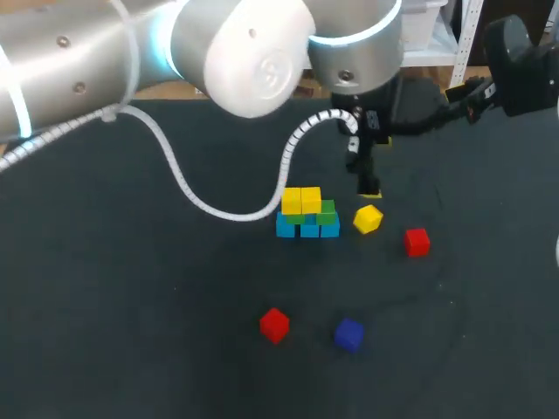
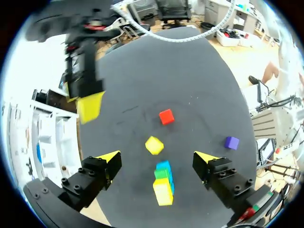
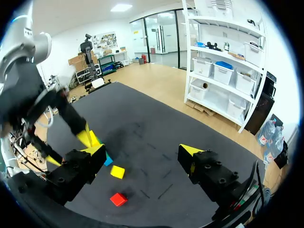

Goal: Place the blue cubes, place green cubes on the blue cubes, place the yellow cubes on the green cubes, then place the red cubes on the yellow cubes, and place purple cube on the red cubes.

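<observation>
A small stack (image 1: 306,214) stands mid-table: blue cubes at the bottom, green cubes (image 1: 327,211) on them, two yellow cubes (image 1: 301,200) on top. My left gripper (image 1: 376,164) hangs open and empty just right of the stack, above a loose, tilted yellow cube (image 1: 368,218). In the left wrist view the gripper (image 2: 156,159) has that yellow cube (image 2: 154,145) ahead of it and the stack (image 2: 163,183) just behind its fingertips. Two red cubes (image 1: 417,242) (image 1: 274,325) and a purple cube (image 1: 348,333) lie loose. My right gripper (image 3: 142,152) is open and empty at the far right, off the table surface.
The left arm's white coiled cable (image 1: 175,175) hangs over the table left of the stack. One finger (image 2: 89,107) of my right gripper shows beyond the yellow cube in the left wrist view. Bare dark mat (image 1: 105,305) covers the table's left half.
</observation>
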Tool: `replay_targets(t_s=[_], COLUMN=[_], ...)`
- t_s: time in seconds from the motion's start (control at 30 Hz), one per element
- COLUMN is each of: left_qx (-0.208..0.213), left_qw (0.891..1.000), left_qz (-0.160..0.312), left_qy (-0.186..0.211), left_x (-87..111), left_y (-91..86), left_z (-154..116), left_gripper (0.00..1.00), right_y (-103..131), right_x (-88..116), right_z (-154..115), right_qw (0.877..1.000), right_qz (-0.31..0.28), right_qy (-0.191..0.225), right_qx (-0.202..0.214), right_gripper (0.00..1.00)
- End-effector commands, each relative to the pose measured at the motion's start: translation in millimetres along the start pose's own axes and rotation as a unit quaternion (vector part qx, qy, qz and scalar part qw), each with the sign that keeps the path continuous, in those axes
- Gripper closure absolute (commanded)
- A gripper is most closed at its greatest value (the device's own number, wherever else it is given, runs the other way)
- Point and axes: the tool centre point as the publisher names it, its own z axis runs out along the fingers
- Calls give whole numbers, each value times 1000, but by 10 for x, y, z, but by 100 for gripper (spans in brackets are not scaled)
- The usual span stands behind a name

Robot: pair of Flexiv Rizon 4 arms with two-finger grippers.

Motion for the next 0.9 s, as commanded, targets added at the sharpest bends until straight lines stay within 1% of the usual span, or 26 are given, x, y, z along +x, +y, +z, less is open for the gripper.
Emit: replay_targets(t_s=[0.03, 0.17, 0.27, 0.37, 0.4, 0.43, 0.47, 0.5, 0.53, 0.57, 0.6, 0.63, 0.67, 0.73, 0.77, 0.83, 0.9], left_qx=[-35, -44, -58, -83, -99, -107, -126, -137, -145, -158, -161, -170, -186, -203, -221, -235, -250], left_qw=[999, 996, 993, 987, 983, 981, 976, 971, 969, 963, 957, 952, 944, 934, 925, 912, 903], left_qz=[-25, -72, -100, -137, -153, -160, -176, -192, -198, -216, -240, -253, -271, -293, -309, -334, -349], left_qy=[4, 28, 30, 34, 34, 35, 36, 31, 32, 30, 19, 15, 1, -9, -15, -29, -35], left_x=[265, 515, 693, 893, 990, 1041, 1128, 1242, 1295, 1392, 1470, 1529, 1624, 1718, 1810, 1951, 2079], left_y=[-208, -249, -274, -294, -296, -298, -303, -301, -302, -306, -309, -309, -315, -338, -353, -375, -391], left_z=[-423, -619, -719, -805, -850, -874, -911, -957, -977, -1008, -1036, -1060, -1111, -1169, -1205, -1243, -1268], left_gripper=[0, 0, 0, 0, 0, 0, 0, 0, 0, 0, 0, 0, 0, 0, 0, 0, 0], right_y=[-7, -7, -7, -7, -7, -7, -7, -7, -7, -7, -7, -7, -7, -7, -7, -7, -7], right_x=[3, 3, 3, 3, 3, 3, 3, 3, 3, 3, 3, 3, 3, 3, 3, 3, 3], right_z=[2, 2, 2, 2, 2, 2, 2, 2, 2, 2, 2, 2, 2, 2, 2, 2, 2], right_qw=[1000, 1000, 1000, 1000, 1000, 1000, 1000, 1000, 1000, 1000, 1000, 1000, 1000, 1000, 1000, 1000, 1000], right_qz=[0, 0, 0, 0, 0, 0, 0, 0, 0, 0, 0, 0, 0, 0, 0, 0, 0], right_qy=[-1, -1, -1, -1, -1, -1, -1, -1, -1, -1, -1, -1, -1, -1, -1, -1, -1], right_qx=[-2, -2, -2, -2, -2, -2, -2, -2, -2, -2, -2, -2, -2, -2, -2, -2, -2], right_gripper=[0, 0, 0, 0, 0, 0, 0, 0, 0, 0, 0, 0, 0, 0, 0, 0, 0])
